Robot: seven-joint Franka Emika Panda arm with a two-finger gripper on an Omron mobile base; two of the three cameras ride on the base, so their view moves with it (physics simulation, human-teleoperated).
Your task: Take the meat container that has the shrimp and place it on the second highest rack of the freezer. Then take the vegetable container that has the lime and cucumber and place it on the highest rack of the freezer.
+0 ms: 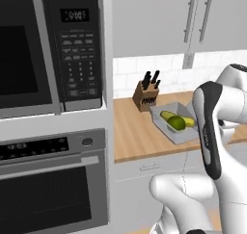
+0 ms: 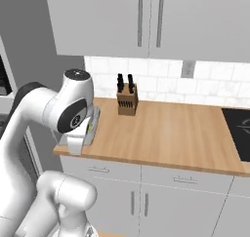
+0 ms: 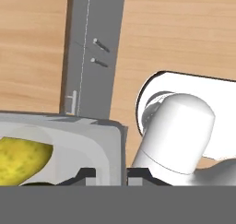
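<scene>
Vegetable container (image 3: pixel 69 144) wall between fingertips (image 3: pixel 85 173) of gripper (image 3: pixel 110 176).

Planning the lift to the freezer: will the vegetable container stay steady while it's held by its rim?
Probably stiff: the container looks like a rigid tray. Gripped at one wall by the gripper, it may tilt. The loose lime could roll.

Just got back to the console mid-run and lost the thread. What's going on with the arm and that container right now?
The arm is holding the vegetable container up above the front edge of the wooden counter, near its left end, in front of the knife block. The container holds a lime and a cucumber. In the hand view the gripper sits at the container's rim, with one of the jaws on each side of the wall, so it looks like a grasp on the edge.
</scene>
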